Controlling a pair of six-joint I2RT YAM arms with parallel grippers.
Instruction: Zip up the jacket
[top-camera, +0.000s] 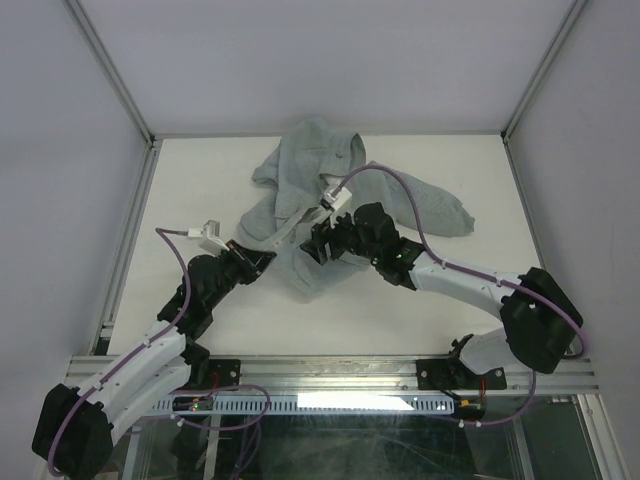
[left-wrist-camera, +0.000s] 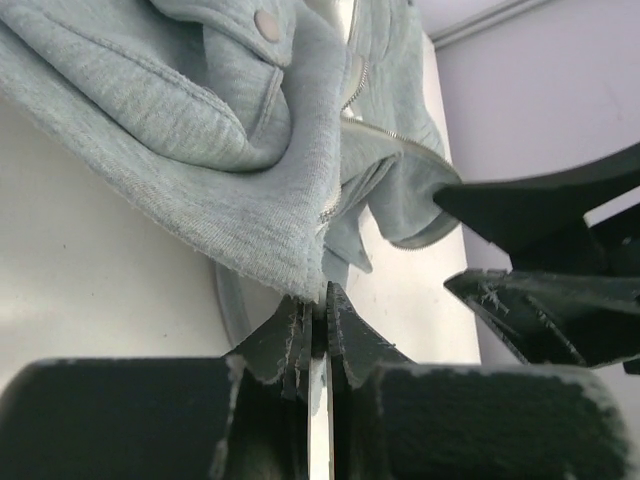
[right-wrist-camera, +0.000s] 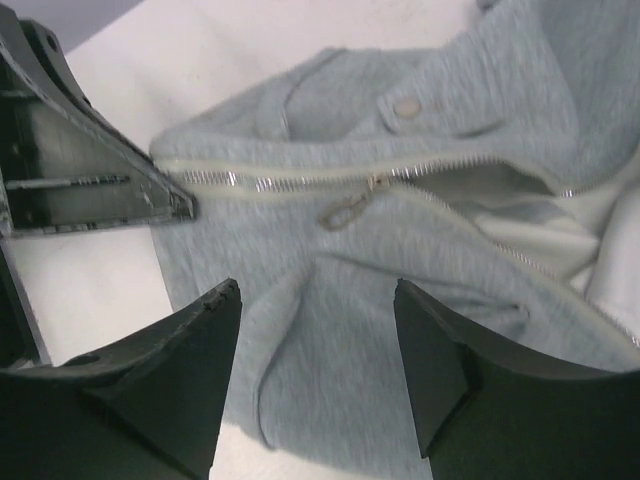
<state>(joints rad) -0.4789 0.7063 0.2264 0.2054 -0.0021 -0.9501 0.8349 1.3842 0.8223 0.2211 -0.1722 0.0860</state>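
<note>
Left claw (left-wrist-camera: 318, 300) pinched shut on the jacket (left-wrist-camera: 150, 100), right claw (right-wrist-camera: 318, 290) poised just beside it with jaws apart.

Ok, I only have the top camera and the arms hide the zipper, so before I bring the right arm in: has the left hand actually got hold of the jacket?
Observer: Yes. In its wrist view, the left hand is shut on the bottom hem of the jacket.
Operator: And the right hand?
Observer: The right hand is open and empty, poised over the jacket's front.
Operator: Where is the pull?
Observer: The zipper pull lies flat on the fabric just ahead of the right hand, untouched.
</note>
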